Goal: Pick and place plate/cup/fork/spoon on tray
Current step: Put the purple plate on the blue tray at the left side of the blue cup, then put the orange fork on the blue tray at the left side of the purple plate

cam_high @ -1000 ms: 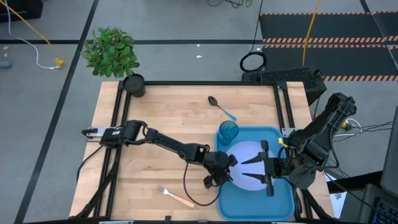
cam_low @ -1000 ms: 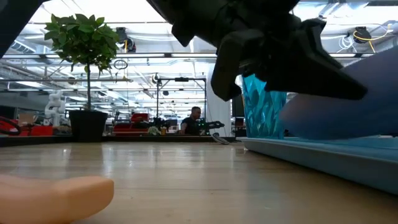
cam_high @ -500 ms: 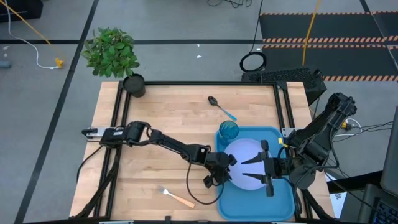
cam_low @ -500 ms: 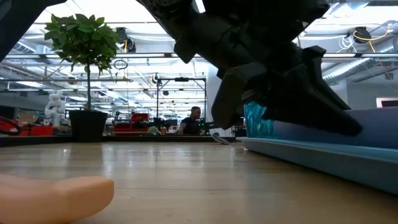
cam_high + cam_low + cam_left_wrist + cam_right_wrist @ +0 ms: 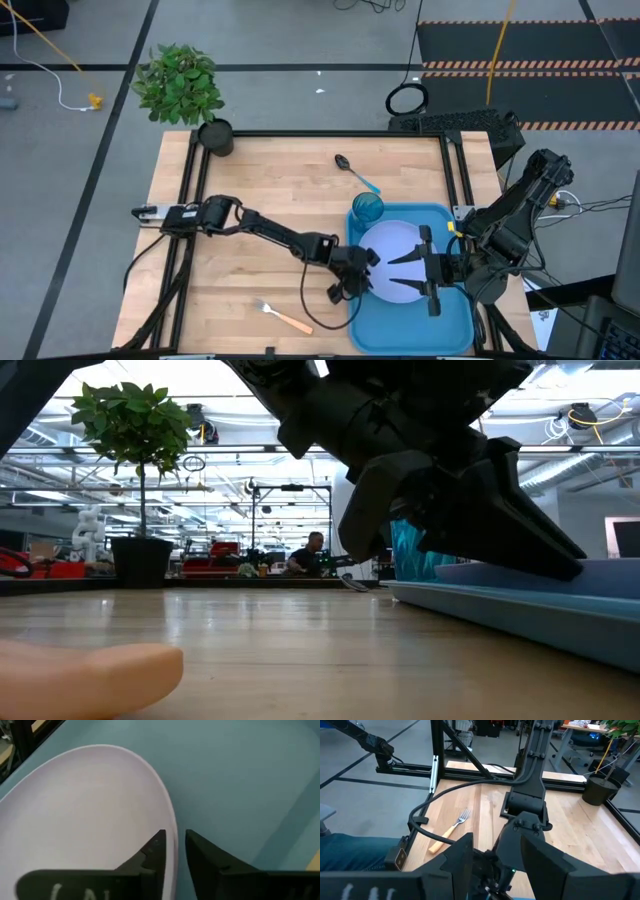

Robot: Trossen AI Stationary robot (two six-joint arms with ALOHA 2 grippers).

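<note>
Left gripper: the left gripper (image 5: 362,272) sits low at the tray's left rim, at the near-left edge of the plate; in its wrist view the two fingers (image 5: 150,851) straddle the plate's rim with a narrow gap — parted a little, and I cannot tell whether they press on the rim
Right gripper: the right gripper (image 5: 400,271) hangs over the right half of the tray, above the plate, its fingers partly open with nothing between them
Plate: the pale lavender plate (image 5: 398,258) lies flat inside the tray, filling most of its width
Tray: the blue tray (image 5: 452,325) rests at the near-right corner of the table (image 5: 270,210)
Cup: the teal cup (image 5: 367,211) stands upright in the tray's far-left corner, just beside the plate; in the low view it shows behind the left arm's dark fingers
Fork: the fork (image 5: 283,316) lies on bare wood near the table's front edge, left of the tray and well apart from it — tines toward the left, orange-tan handle toward the right
Spoon: the spoon (image 5: 356,174) lies on the wood beyond the tray, bowl away from it, blue handle pointing toward the cup
Plant: a potted plant (image 5: 183,88) stands at the far-left corner
Background: a person (image 5: 311,553) sits far off in the room
</note>
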